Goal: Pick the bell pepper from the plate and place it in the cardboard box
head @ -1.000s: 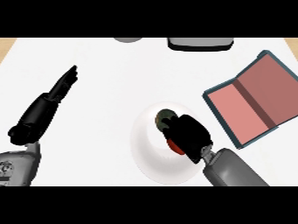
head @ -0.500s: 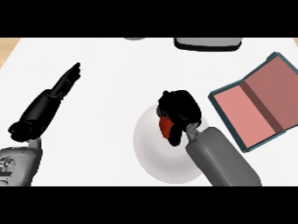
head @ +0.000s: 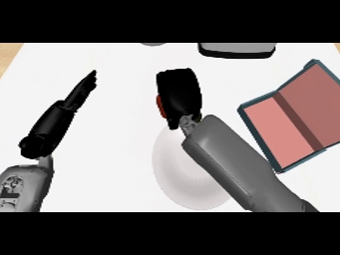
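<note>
My right hand (head: 180,94) is curled round a red bell pepper (head: 161,104), of which only a sliver shows at the hand's left side. The hand hovers just beyond the far rim of the white plate (head: 174,172), which holds nothing that I can see. The cardboard box (head: 305,112) lies open at the right, with a reddish inside and a blue-grey rim. It sits well to the right of the hand. My left hand (head: 77,97) rests at the left with fingers straight, pointing away.
A dark grey container (head: 237,49) stands at the counter's far edge, with a small grey object (head: 154,44) to its left. Wooden floor shows beyond the white counter's left and right corners.
My right hand has risen from the plate with the bell pepper and moved toward the far side. The left hand has shifted slightly to the right.
</note>
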### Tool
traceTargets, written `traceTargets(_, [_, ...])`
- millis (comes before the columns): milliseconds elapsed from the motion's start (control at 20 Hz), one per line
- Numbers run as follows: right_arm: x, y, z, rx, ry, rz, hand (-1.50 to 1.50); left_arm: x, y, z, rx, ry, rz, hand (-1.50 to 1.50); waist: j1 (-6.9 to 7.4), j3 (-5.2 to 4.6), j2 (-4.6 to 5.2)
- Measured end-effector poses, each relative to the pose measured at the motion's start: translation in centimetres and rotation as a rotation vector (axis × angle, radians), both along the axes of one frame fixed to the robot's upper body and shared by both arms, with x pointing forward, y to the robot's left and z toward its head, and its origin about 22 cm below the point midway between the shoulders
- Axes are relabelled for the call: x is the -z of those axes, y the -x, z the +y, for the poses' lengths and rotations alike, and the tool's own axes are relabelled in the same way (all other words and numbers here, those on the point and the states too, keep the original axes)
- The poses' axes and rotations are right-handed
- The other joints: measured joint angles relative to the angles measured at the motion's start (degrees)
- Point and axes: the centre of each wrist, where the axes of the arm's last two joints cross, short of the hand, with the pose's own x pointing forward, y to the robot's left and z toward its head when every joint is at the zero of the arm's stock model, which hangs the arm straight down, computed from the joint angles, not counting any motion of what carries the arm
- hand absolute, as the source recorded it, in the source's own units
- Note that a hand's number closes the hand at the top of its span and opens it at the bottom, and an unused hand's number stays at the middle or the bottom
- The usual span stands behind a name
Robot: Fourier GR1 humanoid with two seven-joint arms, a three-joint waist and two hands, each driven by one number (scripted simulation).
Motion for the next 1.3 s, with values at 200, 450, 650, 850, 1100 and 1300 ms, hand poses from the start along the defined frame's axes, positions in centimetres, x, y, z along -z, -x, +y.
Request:
traceTargets(200, [-3.7,-0.6,0.7,0.081,-0.062,-0.106,1.50,0.3,0.2,0.4,-0.019,0.000,0.008,0.00,-1.09,-0.01,-0.21])
traceTargets(450, [-7.8,-1.5,-0.7,0.290,-0.214,-0.221,1.50,0.5,0.8,1.7,-0.037,-0.003,0.012,0.00,-1.93,-0.01,-0.45])
traceTargets(650, [-9.2,-2.1,-3.1,0.422,-0.274,-0.284,1.50,0.7,0.7,2.4,-0.046,-0.001,0.010,0.00,-2.40,0.00,-0.41])
traceTargets(850, [-10.5,-3.2,-7.2,0.526,-0.315,-0.321,1.50,0.4,0.9,2.1,-0.042,-0.004,0.007,0.00,-2.44,0.01,-0.39])
traceTargets(1100, [-10.2,-4.3,-12.4,0.620,-0.278,-0.313,1.50,0.5,1.1,1.9,-0.043,-0.006,0.000,0.00,-2.37,0.01,-0.31])
traceTargets(1300, [-9.3,-5.0,-16.5,0.664,-0.216,-0.196,1.50,0.5,1.1,1.8,-0.046,-0.002,0.004,0.00,-2.46,0.01,-0.28])
